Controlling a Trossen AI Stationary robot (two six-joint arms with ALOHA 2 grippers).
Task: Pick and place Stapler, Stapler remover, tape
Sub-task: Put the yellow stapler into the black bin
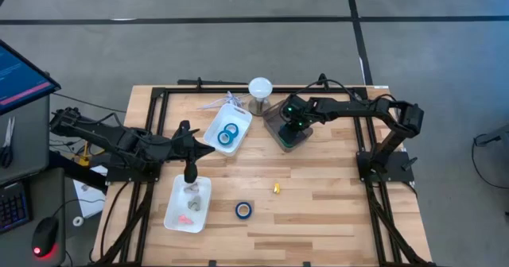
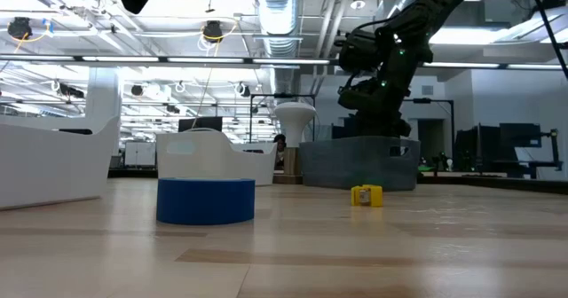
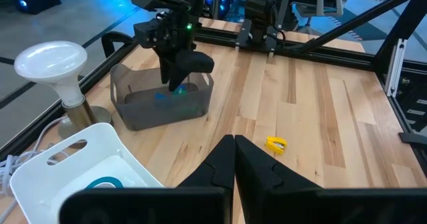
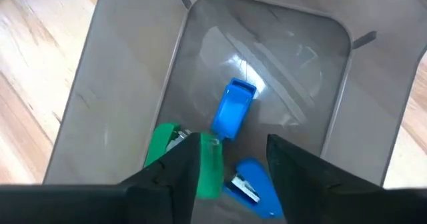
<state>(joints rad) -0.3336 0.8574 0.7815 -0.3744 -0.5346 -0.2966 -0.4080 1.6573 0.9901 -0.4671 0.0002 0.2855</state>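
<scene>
Right gripper (image 4: 230,159) down over translucent grey plastic bin (image 1: 286,132) at far centre-right of wooden slat table (image 1: 334,211), fingers parted, nothing between them. Inside bin, seen in right wrist view: 2 blue staplers, one (image 4: 233,109) upright-ish in the middle, another (image 4: 253,184) near the fingertips, plus a green stapler (image 4: 208,164) beside them; smooth glossy bin walls, rounded corners.

Left gripper (image 3: 234,164) hovering beyond near-left white tray (image 1: 188,204), dark fingers pressed together, empty. Tray rectangular, smooth white plastic, holding small pale and pinkish items too small to identify.

Second white tray (image 1: 228,128) at far centre-left, tilted diagonal, with 2 blue tape rings (image 1: 229,134) inside, touching each other. 1 loose blue tape roll (image 1: 243,210) lying flat on bare wood at near centre, ring-shaped, pale core; large and cylindrical in low view (image 2: 205,199).

Small yellow stapler remover (image 1: 277,188) on table between loose roll and grey bin, well apart from both.

White round lamp-like disc (image 1: 260,87) on brass-coloured stem at far edge, between tilted tray and bin.
</scene>
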